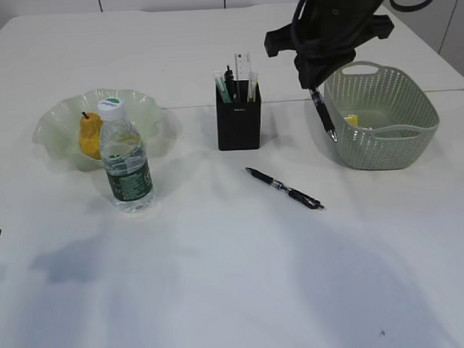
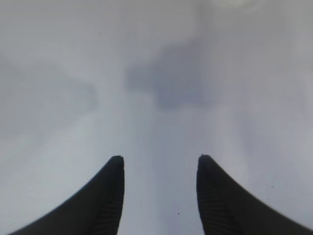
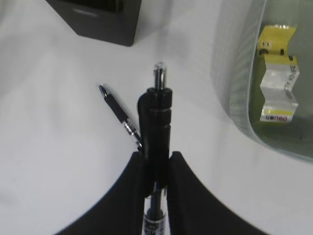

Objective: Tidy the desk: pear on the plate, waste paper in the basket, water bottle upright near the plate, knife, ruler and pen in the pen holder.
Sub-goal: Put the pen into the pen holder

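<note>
Overhead, right claw (image 3: 155, 182) pinches a pen (image 3: 156, 122) hanging downward.

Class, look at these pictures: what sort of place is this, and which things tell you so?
Probably a desk set up in a lab or office: a plain white table carrying a black pen holder with stationery in it, a loose pen, and a robot gripper holding another pen.

A broad white rectangular table (image 1: 222, 298) fills the room's foreground, its matte top carrying soft grey shadows under even overhead light. Behind the table's far edge runs a pale panelled wall (image 1: 163, 0), its panels divided by thin dark vertical seams (image 1: 99, 2).
</note>
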Robot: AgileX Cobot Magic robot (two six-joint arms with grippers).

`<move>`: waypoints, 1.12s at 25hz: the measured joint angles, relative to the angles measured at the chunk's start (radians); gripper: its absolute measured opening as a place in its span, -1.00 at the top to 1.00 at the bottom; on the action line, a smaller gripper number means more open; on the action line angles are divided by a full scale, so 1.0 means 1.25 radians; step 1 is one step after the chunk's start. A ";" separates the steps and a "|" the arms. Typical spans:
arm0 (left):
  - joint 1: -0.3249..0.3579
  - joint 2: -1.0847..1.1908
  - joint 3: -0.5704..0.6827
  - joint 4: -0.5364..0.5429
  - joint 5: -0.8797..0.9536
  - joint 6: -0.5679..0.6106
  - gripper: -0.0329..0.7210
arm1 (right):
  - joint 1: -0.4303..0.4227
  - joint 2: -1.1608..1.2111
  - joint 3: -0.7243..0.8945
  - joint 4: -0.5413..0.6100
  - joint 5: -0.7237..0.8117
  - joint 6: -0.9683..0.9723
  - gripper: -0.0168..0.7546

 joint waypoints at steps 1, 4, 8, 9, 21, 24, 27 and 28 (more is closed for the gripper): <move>0.000 0.000 0.000 -0.001 0.000 0.000 0.01 | 0.000 0.000 0.000 0.000 -0.022 -0.007 0.76; 0.000 0.000 0.000 -0.001 0.000 0.000 0.01 | 0.000 0.000 0.000 -0.001 -0.099 -0.018 0.76; 0.000 0.000 0.000 -0.001 0.000 0.000 0.01 | 0.000 0.002 0.000 -0.011 -0.219 -0.023 0.76; 0.000 0.000 0.000 -0.003 0.000 0.000 0.01 | 0.000 0.003 0.000 -0.012 -0.245 -0.023 0.76; 0.000 0.000 0.000 -0.003 -0.019 0.000 0.01 | 0.000 0.094 0.004 -0.017 -0.604 -0.023 0.77; 0.000 0.000 0.000 -0.003 -0.020 0.000 0.01 | 0.000 0.114 0.004 -0.017 -0.680 -0.023 0.77; 0.000 0.000 0.000 -0.003 -0.020 0.000 0.01 | 0.000 0.136 0.004 -0.018 -0.754 -0.023 0.77; 0.000 0.000 0.000 -0.003 -0.020 0.000 0.01 | 0.000 0.144 0.004 -0.018 -0.774 -0.025 0.77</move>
